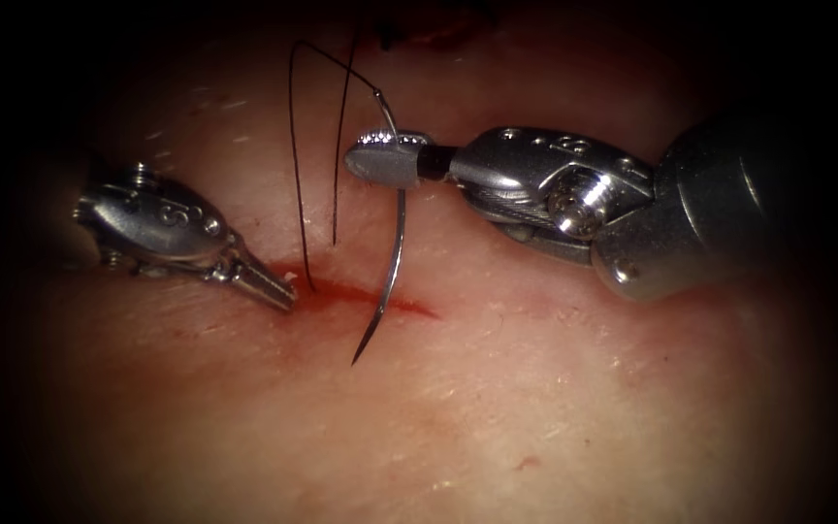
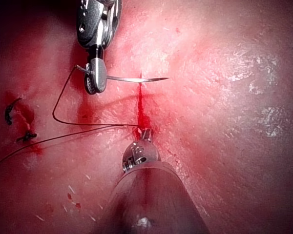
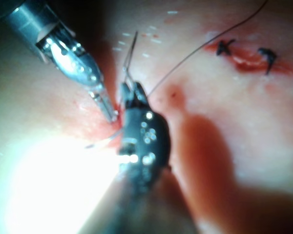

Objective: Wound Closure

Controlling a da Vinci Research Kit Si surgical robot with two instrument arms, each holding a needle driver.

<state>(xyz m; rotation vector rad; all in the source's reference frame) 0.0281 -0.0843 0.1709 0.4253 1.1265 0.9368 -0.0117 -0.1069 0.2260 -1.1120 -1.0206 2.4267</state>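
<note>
right tool (image 1: 385, 160) coming in from the right in the endoscope view, jaws clenched on the needle (image 1: 392, 267), gripping it near the thread end of its curve. the needle is hanging down from the jaws, crossing over the cut (image 1: 366, 296), tip pointing down and lying just below the cut; cannot tell if the tip is touching the tissue (image 1: 535, 408), it is not looking buried. thread (image 1: 293, 175) running up from the needle's end, looping across the top, then one strand dropping into the left end of the cut and another ending just above it. left tool (image 1: 278, 289) sitting at the cut's left end, jaws closed, tip touching the red fluid (image 1: 341, 291) there; cannot tell if it is pinching tissue or anything at all. writing: stamped marks on the left tool's body reading roughly like "s" or "5", and small embossed characters on the right tool's body, not legible. right wrist view showing dark stitches (image 3: 244, 51) in place further along on the tissue, with cut ends (image 3: 268, 56) sticking out.
</note>
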